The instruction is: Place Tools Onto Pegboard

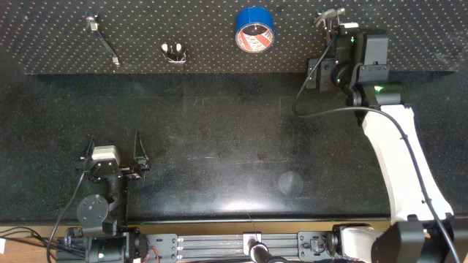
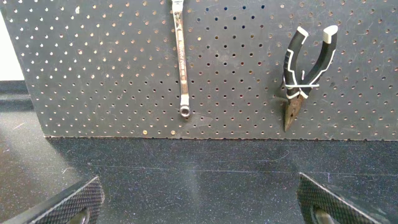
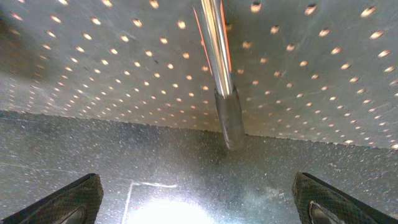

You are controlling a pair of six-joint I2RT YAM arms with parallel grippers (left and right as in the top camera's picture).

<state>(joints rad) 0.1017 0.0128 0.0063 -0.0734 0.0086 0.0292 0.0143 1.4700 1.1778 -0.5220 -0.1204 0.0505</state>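
On the upright pegboard (image 1: 190, 29) hang a silver wrench (image 1: 102, 40), black-and-white pliers (image 1: 174, 52), a blue tape roll (image 1: 254, 31) and a hammer (image 1: 330, 16). My right gripper (image 3: 199, 202) is open just below the hammer; its metal shaft and dark handle end (image 3: 230, 121) hang between the spread fingers without touching them. My left gripper (image 1: 114, 148) is open and holds nothing, well above the black table near its base. From there it faces the wrench (image 2: 181, 62) and the pliers (image 2: 303, 71).
A black table top (image 1: 219, 139) stretches between the arms and the pegboard's foot. The right arm (image 1: 398, 146) reaches up along the right side, with a cable (image 1: 322, 113) looping to its left.
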